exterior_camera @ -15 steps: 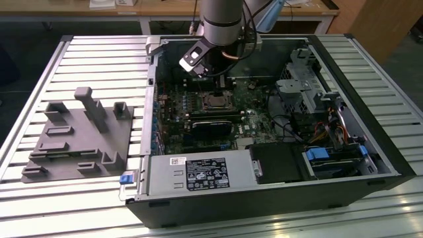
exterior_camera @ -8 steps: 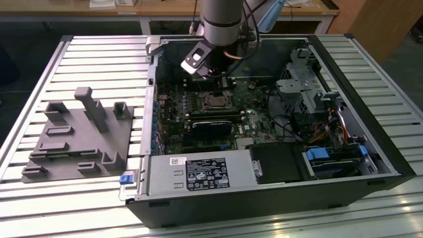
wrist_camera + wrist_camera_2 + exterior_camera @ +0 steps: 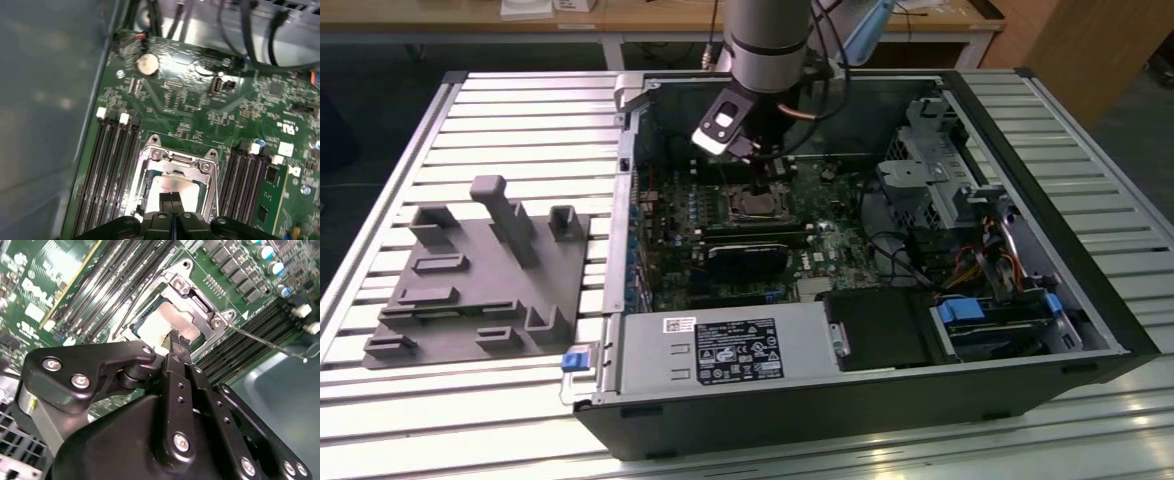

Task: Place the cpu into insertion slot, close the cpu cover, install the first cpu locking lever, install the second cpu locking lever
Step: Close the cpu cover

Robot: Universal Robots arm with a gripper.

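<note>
The cpu (image 3: 177, 186), a small square chip with a dull metal top, lies in the insertion slot (image 3: 227, 317) on the green board. Over it lies the cpu cover (image 3: 175, 161), a silvery frame through whose window the chip shows. My gripper (image 3: 172, 200) is shut, its black fingertips pressed together right above the chip's near edge; whether they touch it I cannot tell. In the second wrist view the gripper (image 3: 179, 340) hides part of the cpu (image 3: 157, 322). A thin wire locking lever (image 3: 265, 342) sticks out from the socket's corner. In the exterior view the gripper (image 3: 767, 178) hangs inside the case.
Long black memory slots (image 3: 107, 170) run along both sides of the socket. The open computer case (image 3: 1067, 300) holds a power supply (image 3: 720, 350), a drive cage (image 3: 934, 170) and cables (image 3: 987, 265). A grey fixture plate (image 3: 474, 270) lies on the slatted table at the exterior view's left.
</note>
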